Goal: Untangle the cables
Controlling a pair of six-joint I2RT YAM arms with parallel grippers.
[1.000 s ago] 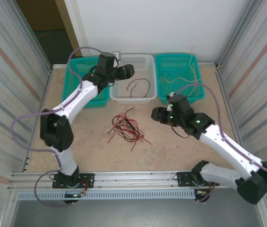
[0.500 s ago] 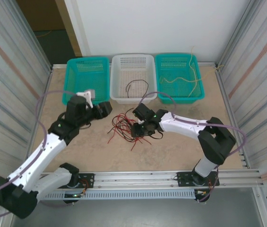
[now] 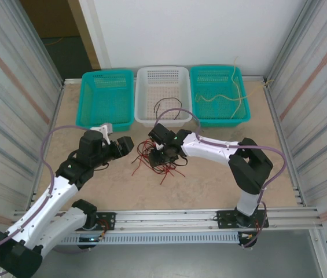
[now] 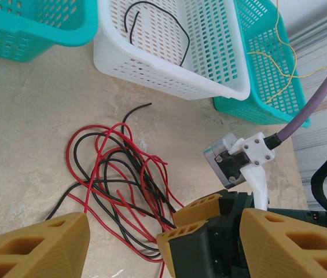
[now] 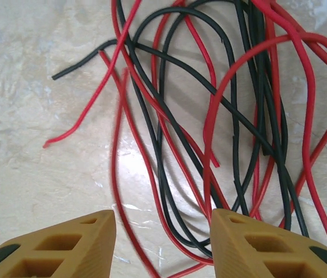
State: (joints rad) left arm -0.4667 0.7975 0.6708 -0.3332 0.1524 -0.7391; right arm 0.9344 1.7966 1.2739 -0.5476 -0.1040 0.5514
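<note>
- The cables (image 3: 154, 157), a loose knot of red and black, lay on the table (image 3: 209, 185) a little left of centre in the overhead view, just below the white basket (image 3: 146, 119).
- One black cable (image 3: 166, 107) sat by itself in that white basket, and yellow cables (image 3: 218, 95) were in the teal basket (image 3: 227, 122) at the upper right. I took it that sorting was under way, with the red-and-black knot left to do.
- The right gripper (image 3: 164, 155) was down at the right side of the knot. Its own camera showed the jaws apart just above the strands (image 5: 232, 133), with a red loop running between them and nothing pinched.
- The left gripper (image 3: 122, 145) stood at the knot's left edge, near it but not touching. Its jaws were also spread, framing the pile (image 4: 117, 185) in its wrist view.
- The step in hand looked like picking a strand. The next move would call for closing on a single cable, probably the red one between the right jaws, without catching the black beside it.
- The second teal basket (image 3: 108, 73) was at the upper left.
</note>
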